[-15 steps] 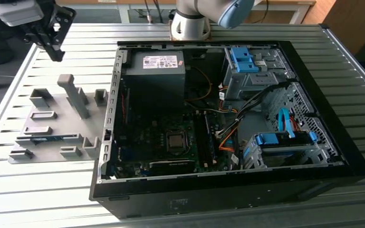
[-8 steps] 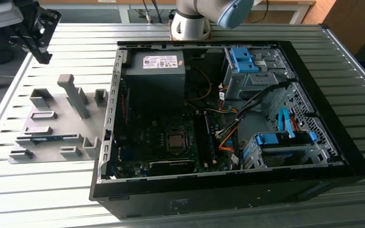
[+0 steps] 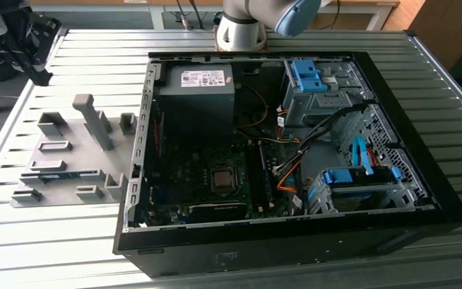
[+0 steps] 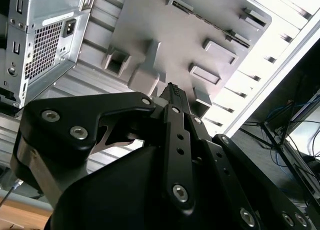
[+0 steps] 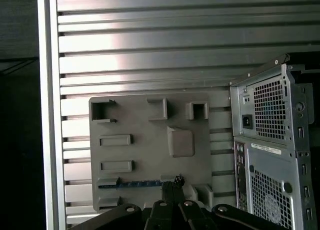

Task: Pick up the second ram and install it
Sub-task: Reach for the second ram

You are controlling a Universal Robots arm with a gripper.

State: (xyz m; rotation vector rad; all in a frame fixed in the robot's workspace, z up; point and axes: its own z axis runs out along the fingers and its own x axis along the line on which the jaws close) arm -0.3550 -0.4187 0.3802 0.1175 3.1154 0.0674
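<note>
The second ram (image 3: 62,176) is a thin blue-green stick lying on edge in a slot of the grey holder plate (image 3: 70,135), at the exterior view's left beside the open computer case (image 3: 295,150). In the first wrist view the second ram (image 5: 132,183) runs along the plate's edge. My gripper (image 5: 172,181) hangs well above the plate, its tips lined up over the end of the stick nearer the case. The fingers are shut together with nothing between them. In the second wrist view the gripper (image 4: 173,92) shows the same closed tips over the holder plate (image 4: 150,35).
The case lies open on a slatted metal table (image 3: 79,241), with motherboard (image 3: 215,180), power supply (image 3: 199,90), loose cables and blue drive-bay clips (image 3: 307,75) inside. Grey blocks and an upright post (image 3: 94,120) rise from the holder plate. The arm's base (image 3: 243,27) stands behind the case.
</note>
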